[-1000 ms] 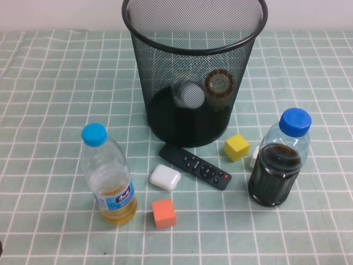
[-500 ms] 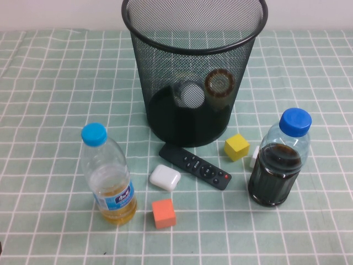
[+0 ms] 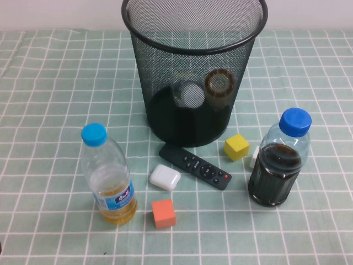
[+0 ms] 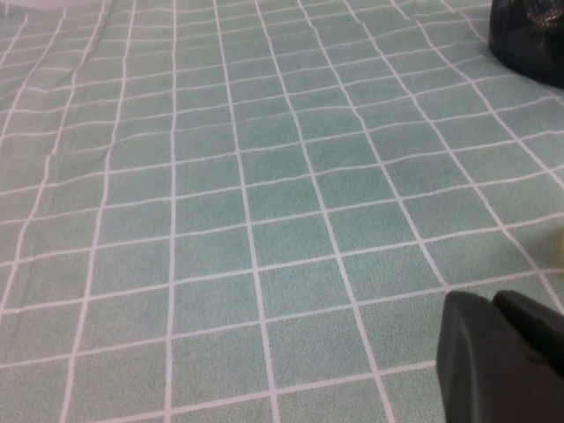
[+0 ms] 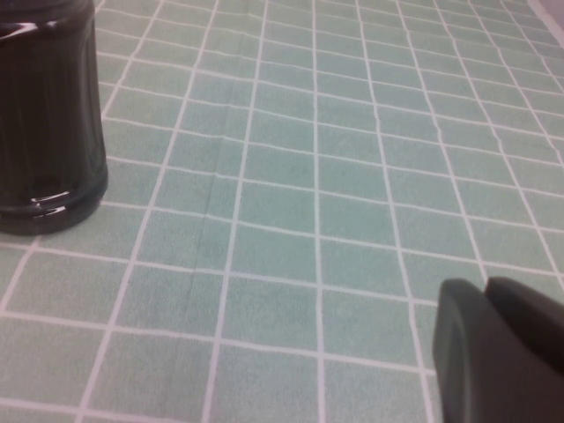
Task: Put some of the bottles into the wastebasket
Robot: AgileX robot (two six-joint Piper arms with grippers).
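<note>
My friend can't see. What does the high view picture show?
A black wastebasket holds two bottles. Two blue-capped bottles, yellow and dark, stand outside near a remote. Neither end effector appears here.

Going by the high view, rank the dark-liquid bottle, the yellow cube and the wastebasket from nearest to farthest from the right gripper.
The right gripper sits off the high view's near right edge, and the left gripper is off its near left.
1. dark-liquid bottle: near right, close in the right wrist view.
2. yellow cube: just beyond it, toward centre.
3. wastebasket: far centre.
</note>
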